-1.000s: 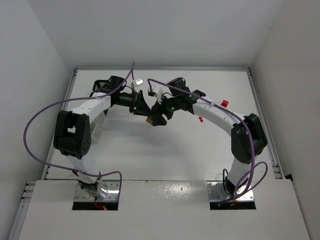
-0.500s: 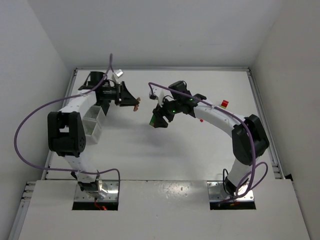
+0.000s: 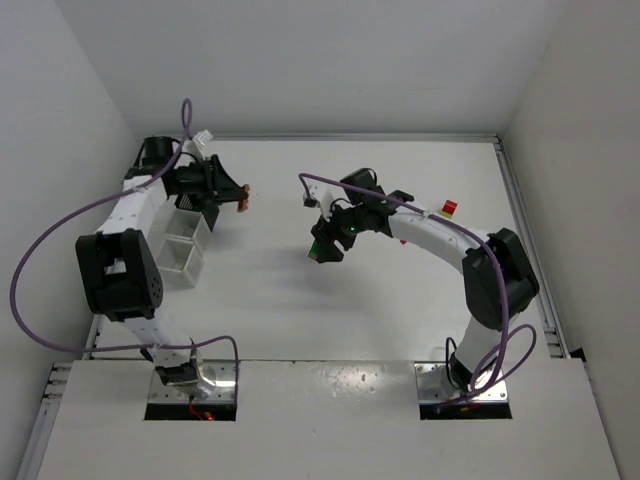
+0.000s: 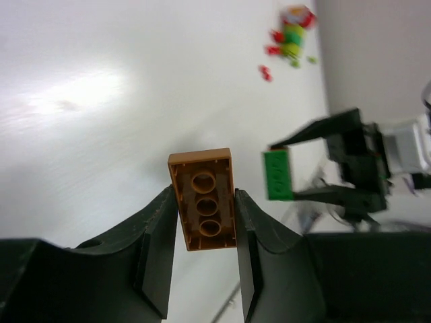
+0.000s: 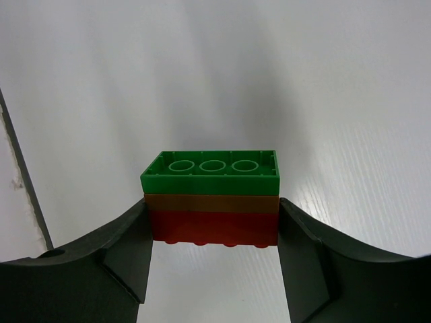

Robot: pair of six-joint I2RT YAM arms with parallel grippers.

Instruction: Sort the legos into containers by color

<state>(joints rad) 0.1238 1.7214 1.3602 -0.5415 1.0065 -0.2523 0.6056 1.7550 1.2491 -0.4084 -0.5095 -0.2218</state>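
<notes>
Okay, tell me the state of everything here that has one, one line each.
Left end effector: shut on the orange brick.
Orange brick: gripped by its long sides.
Right end effector: shut on the brick stack.
Brick stack: green, orange and red layers still joined.
White containers: upright, open-topped, contents unclear.
Loose legos: scattered, not yet sorted.

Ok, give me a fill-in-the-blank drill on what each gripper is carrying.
1. The left gripper grips only ____ orange-brown brick.
2. The right gripper clamps a stack of ____ layers.
3. The top layer of that stack is ____.
4. Its bottom layer is ____.
Missing words: one; three; green; red.
</notes>
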